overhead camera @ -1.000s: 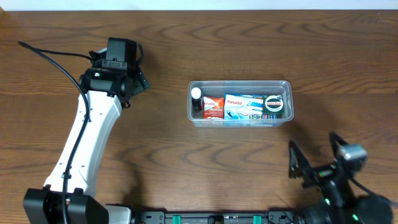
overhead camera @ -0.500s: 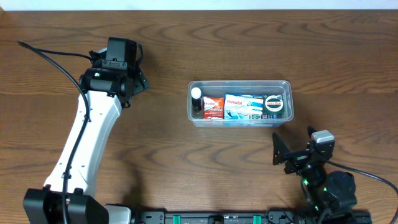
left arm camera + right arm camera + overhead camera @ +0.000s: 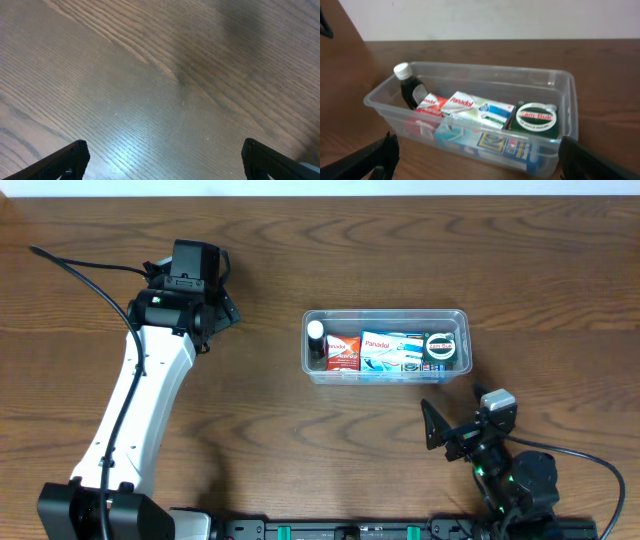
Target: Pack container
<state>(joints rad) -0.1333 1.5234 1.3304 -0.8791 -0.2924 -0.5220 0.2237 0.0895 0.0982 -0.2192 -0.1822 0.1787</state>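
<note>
The container (image 3: pixel 385 314) is a clear shallow tub right of the table's middle. It holds a dark bottle with a white cap (image 3: pixel 316 340), a red box (image 3: pixel 343 352), a Panadol box (image 3: pixel 390 349) and a green Zam-Buk tin (image 3: pixel 441 346). My right gripper (image 3: pixel 455 430) is open just in front of the tub and holds nothing. In the right wrist view the container (image 3: pixel 495 67) fills the frame, with the tin (image 3: pixel 535 118) at its right end and the right gripper (image 3: pixel 480 162) low before it. My left gripper (image 3: pixel 192 265) is open over bare wood at the far left, and the left wrist view shows that gripper (image 3: pixel 165 162) with nothing between its fingers.
The white left arm (image 3: pixel 140 400) runs from the front left edge up to its wrist. A black cable (image 3: pixel 80 265) trails left from it. A pale wall (image 3: pixel 485 20) stands behind the table's far edge.
My right gripper has moved left and closer to the container's front wall. The left arm has stayed still. Both grippers remain open.
</note>
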